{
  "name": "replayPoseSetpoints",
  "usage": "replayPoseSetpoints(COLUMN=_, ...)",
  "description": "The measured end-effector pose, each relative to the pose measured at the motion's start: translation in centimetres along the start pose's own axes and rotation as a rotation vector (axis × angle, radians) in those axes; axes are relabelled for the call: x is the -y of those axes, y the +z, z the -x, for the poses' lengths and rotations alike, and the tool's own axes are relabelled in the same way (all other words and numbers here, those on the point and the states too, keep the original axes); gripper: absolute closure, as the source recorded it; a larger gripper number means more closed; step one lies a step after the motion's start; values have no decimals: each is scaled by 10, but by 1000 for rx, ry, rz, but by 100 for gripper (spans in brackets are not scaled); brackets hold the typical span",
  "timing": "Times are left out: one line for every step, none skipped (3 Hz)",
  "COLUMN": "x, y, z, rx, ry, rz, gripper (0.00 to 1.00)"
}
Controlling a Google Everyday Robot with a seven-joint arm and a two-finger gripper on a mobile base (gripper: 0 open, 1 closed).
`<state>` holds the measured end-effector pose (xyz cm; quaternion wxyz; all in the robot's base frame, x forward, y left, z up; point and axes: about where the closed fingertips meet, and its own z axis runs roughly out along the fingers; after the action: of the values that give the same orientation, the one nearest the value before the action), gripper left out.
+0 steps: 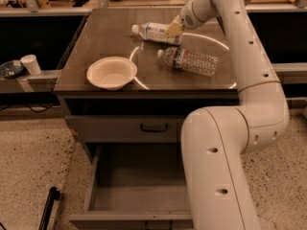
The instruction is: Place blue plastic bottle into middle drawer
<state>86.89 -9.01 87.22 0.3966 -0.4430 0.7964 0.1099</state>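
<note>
gripper [173,29]: at rear of bench [96,47], right of centre; jaws open at base end of blue plastic bottle [154,32].
blue plastic bottle: horizontal, cap pointing left, at rear of bench top; lifted or resting, cannot tell.
clear ribbed bottle [192,61]: on its side, just in front of gripper.
bowl [112,72]: white, front-left of bench.
middle drawer [136,195]: pulled out, nothing in visible part.
upper drawer [120,128]: closed, black handle.

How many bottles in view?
2. The blue plastic bottle is at the back of the table, gripper open at its base; the clear ribbed bottle lies just in front. None look hidden.
</note>
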Motion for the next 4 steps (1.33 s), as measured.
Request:
replayPoseSetpoints(x=-3, y=-3, z=2, rx=0, ry=0, rz=0, gripper=20)
replayPoseSetpoints(x=-3, y=-3, z=2, rx=0, ry=0, rz=0, gripper=0)
replayPoseSetpoints(x=-3, y=-3, z=2, rx=0, ry=-1, rz=0, gripper=0)
replayPoseSetpoints(x=-8, y=0, z=7, rx=-1, ry=-28, rz=10, gripper=0)
